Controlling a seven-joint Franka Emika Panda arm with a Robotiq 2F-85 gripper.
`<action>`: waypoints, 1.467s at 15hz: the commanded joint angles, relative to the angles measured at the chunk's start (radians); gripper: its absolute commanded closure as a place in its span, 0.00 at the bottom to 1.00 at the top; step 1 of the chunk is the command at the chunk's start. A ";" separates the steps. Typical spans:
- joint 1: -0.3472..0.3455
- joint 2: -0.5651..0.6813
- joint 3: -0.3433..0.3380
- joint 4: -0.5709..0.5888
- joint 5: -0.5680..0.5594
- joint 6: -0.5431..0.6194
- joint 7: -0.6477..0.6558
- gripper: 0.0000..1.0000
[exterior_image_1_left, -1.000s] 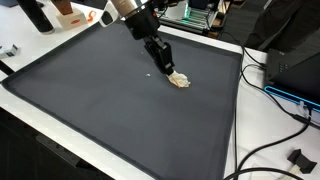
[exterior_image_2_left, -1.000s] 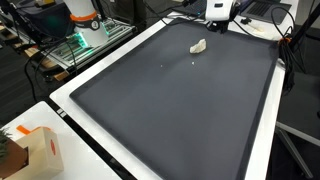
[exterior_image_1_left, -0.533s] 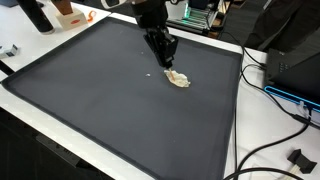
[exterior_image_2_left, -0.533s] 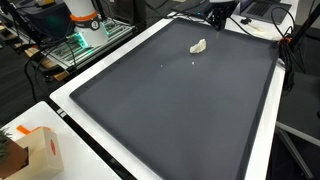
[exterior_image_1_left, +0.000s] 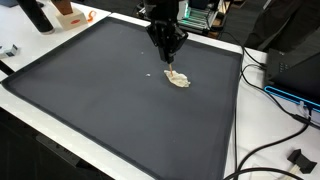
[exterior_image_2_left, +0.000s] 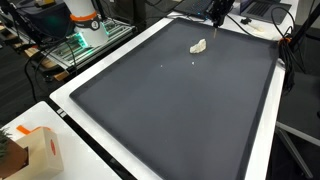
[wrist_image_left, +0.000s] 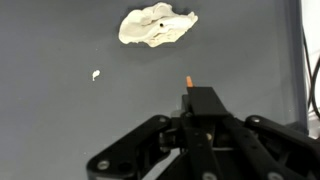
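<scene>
One cream lump (wrist_image_left: 157, 25), folds wrist-view only

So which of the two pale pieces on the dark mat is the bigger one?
The crumpled cream lump is the bigger one. The other piece is only a tiny crumb, lying apart from it.

The light is bright and even, coming from above. The dark mat (exterior_image_1_left: 100, 110) carries a soft grey sheen, with hardly any shadow. In the wrist view the gripper (wrist_image_left: 203, 98) at 6 o'clock looks blurred; the pale lump (wrist_image_left: 157, 25) at 12 o'clock is sharper.
</scene>
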 joint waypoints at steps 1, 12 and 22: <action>0.025 -0.054 -0.011 -0.053 -0.086 -0.008 0.030 0.97; 0.028 -0.111 0.015 -0.069 -0.184 -0.060 -0.031 0.97; 0.020 -0.108 0.031 -0.037 -0.165 -0.131 -0.082 0.87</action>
